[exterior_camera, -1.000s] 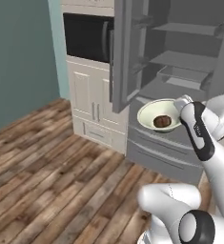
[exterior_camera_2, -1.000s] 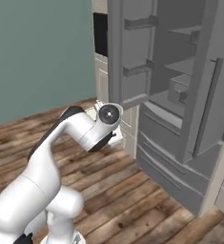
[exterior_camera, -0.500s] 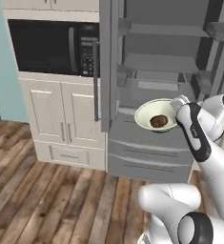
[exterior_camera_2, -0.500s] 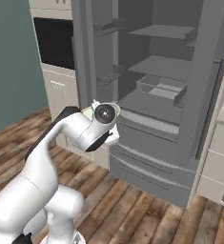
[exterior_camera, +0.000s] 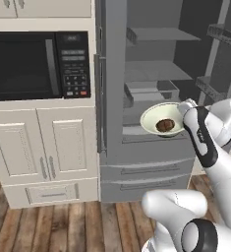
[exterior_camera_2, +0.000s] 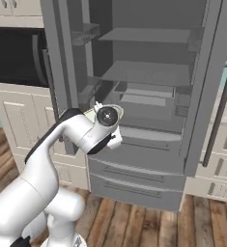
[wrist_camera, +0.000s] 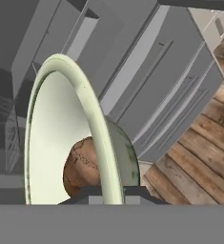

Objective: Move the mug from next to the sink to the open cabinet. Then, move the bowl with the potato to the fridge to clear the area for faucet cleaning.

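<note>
The bowl [exterior_camera: 162, 119], pale green-cream and shallow, hangs in the air in front of the open fridge [exterior_camera: 156, 162], level with the fridge's lower inner shelf and above its closed drawers; in the left base view it sits roughly level, its hollow facing up. The potato [exterior_camera: 165, 125], a dark brown lump, lies inside it, a little toward the side nearest the arm. In the hand view the bowl's rim [wrist_camera: 92, 125] runs as a tall arc up from between the finger tips, and the potato [wrist_camera: 82, 167] rests against the inner wall just beside that rim. The claw [wrist_camera: 107, 194] is closed on the bowl's rim, one tip inside the wall and one outside; in the left base view the claw [exterior_camera: 184, 114] meets the bowl at its right edge, and in the right base view the wrist hides most of the bowl, with only a sliver of pale rim [exterior_camera_2: 89, 112] showing behind it. Behind the bowl the fridge stands with both upper doors swung wide, grey shelves and a clear bin inside. To the left of the fridge a black built-in microwave [exterior_camera: 36, 65] sits in cream cabinetry [exterior_camera: 43, 150] with panelled doors and a drawer below. The wooden plank floor [exterior_camera: 48, 226] runs under the fridge front and the robot's base.
</note>
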### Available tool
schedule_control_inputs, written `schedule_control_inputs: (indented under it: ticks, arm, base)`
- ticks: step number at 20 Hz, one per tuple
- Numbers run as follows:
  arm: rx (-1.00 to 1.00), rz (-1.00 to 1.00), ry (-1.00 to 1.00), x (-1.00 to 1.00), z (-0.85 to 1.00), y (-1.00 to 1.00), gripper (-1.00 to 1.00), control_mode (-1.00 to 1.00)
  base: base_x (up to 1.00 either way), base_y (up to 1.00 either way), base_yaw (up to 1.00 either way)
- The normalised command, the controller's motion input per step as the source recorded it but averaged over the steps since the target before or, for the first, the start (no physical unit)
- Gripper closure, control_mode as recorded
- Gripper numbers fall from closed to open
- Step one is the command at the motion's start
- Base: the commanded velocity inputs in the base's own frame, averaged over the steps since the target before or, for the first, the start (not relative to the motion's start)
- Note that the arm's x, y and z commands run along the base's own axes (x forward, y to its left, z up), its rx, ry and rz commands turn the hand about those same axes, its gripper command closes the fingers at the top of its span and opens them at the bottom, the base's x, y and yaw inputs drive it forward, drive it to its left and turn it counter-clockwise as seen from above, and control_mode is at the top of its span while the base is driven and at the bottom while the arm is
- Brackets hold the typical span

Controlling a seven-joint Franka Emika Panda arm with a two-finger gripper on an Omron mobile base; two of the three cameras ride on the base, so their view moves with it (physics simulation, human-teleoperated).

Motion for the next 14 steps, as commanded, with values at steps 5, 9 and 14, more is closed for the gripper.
schedule_control_inputs:
  ticks: [5,9,14]
  arm:
    - [0.00,0.00,0.00,0.00,0.00,0.00,1.00,1.00]
    - [0.00,0.00,0.00,0.00,0.00,0.00,1.00,1.00]
    - [0.00,0.00,0.00,0.00,0.00,0.00,1.00,1.00]
  base:
    - [0.36,0.07,-0.28]
    - [0.02,-0.03,0.00]
    - [0.22,-0.13,0.00]
